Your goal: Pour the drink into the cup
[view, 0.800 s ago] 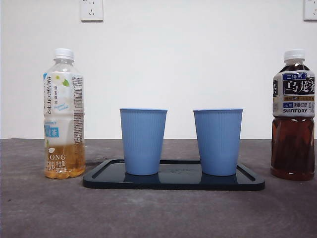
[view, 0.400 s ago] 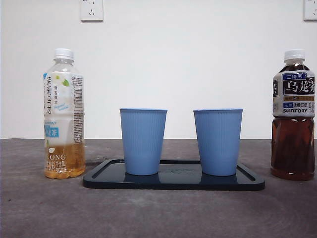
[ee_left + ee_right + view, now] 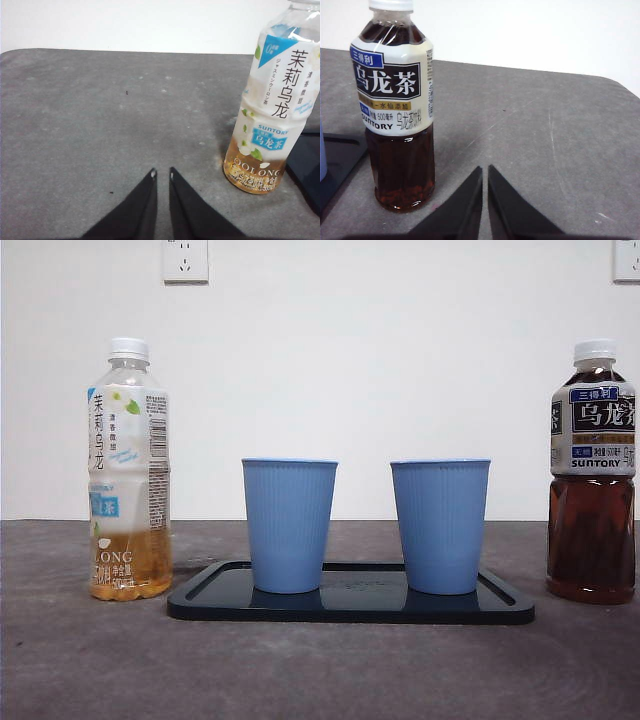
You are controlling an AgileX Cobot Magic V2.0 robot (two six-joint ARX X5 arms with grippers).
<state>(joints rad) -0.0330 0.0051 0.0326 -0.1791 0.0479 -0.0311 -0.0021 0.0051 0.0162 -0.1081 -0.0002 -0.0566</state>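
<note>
So in the front view there's a dark tray (image 3: pixel 350 606) sitting low in the middle of the frame on the grey table (image 3: pixel 320 670), with two blue ribbed cups on it, the left cup (image 3: pixel 289 525) and the right cup (image 3: pixel 440 526), both upright and standing apart from each other. Over at the left side of the frame is a jasmine oolong bottle (image 3: pixel 129 470) with a white cap, upright, with only a bit of pale amber tea in the bottom. At the far right edge is a dark Suntory oolong tea bottle (image 3: pixel 592 472), also capped and upright, filled most of the way up. Both bottles stand on the table off the tray, one on each side. Two wall sockets show at the top of the frame, one upper left (image 3: pixel 185 259). The left gripper (image 3: pixel 161 174) has its jaws nearly together, just a thin slit between the tips, holding nothing, with the jasmine bottle (image 3: pixel 272 100) near it. The right gripper (image 3: pixel 485 170) is the same deal, jaws almost touching and empty, with the dark tea bottle (image 3: pixel 397 110) close beside it.
</note>
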